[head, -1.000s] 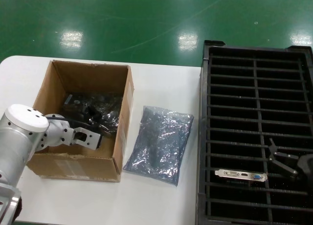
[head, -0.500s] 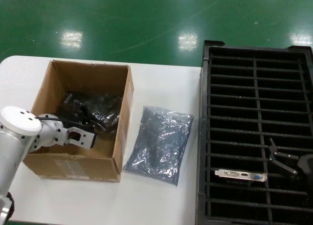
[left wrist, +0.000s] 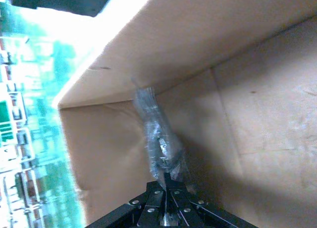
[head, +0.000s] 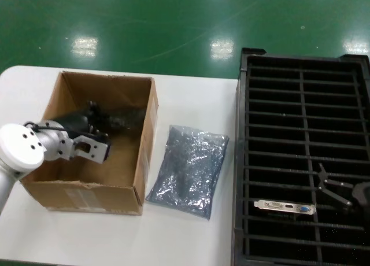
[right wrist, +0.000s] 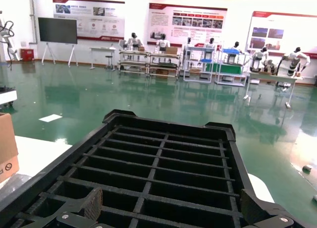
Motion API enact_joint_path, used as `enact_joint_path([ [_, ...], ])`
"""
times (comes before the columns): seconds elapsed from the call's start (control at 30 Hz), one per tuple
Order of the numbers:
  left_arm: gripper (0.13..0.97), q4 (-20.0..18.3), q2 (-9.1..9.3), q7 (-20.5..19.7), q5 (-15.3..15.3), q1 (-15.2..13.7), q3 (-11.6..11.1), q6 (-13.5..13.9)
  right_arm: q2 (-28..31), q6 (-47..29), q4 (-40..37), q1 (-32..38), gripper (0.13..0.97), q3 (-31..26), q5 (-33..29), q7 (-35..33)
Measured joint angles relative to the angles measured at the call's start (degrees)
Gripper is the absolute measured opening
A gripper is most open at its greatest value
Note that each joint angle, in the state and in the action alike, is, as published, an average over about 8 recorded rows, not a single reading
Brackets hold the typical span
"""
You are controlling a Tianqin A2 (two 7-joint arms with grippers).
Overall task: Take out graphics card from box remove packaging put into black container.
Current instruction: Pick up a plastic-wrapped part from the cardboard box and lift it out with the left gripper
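Left gripper (head: 103, 125) is down inside the box (head: 144, 156), its fingers pinched tight on a bagged graphics card (head: 124, 118); the wrist view shows the crinkly bag (left wrist: 161, 146) standing up from the closed fingertips (left wrist: 167, 179) against the cardboard walls, lifted off the box floor. On the white table (head: 191, 98), just beside the box, lies another grey bag (head: 189, 169), flat between the box and the black container (head: 300, 75). Over in that container, one bare card with its silver bracket (head: 285, 207) sits in a slot near the front. Right gripper (head: 341, 192) hangs low over the container close to that card, fingers spread wide and holding nothing.
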Motion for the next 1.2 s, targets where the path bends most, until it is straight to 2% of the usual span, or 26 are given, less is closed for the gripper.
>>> enact_joint_path([
  [0.17, 0.140, -10.3, -2.81, -9.4, 7.8, 3.1, -0.2, 0.6, 0.0, 0.0, 0.0, 0.0, 0.966, 0.0, 0.0, 0.0],
  [0.3, 0.140, -16.7, -4.56, -15.0, 13.2, 4.9, -1.1, 1.0, 0.0, 0.0, 0.0, 0.0, 0.966, 0.0, 0.0, 0.0],
  [0.5, 0.140, -25.0, -6.86, -20.7, 18.3, 7.9, -3.0, 2.2, 0.0, 0.0, 0.0, 0.0, 0.966, 0.0, 0.0, 0.0],
  [0.7, 0.140, -31.2, -8.78, -23.8, 20.6, 11.2, -4.0, 3.6, 0.0, 0.0, 0.0, 0.0, 0.966, 0.0, 0.0, 0.0],
  [0.97, 0.140, -33.9, -9.91, -24.5, 21.2, 12.9, -4.2, 3.6, 0.0, 0.0, 0.0, 0.0, 0.966, 0.0, 0.0, 0.0],
  [1.07, 0.140, -37.8, -11.00, -25.4, 21.5, 14.3, -5.1, 4.2, 0.0, 0.0, 0.0, 0.0, 0.966, 0.0, 0.0, 0.0],
  [1.2, 0.140, -45.5, -13.46, -27.0, 21.6, 17.4, -7.0, 5.5, 0.0, 0.0, 0.0, 0.0, 0.966, 0.0, 0.0, 0.0],
])
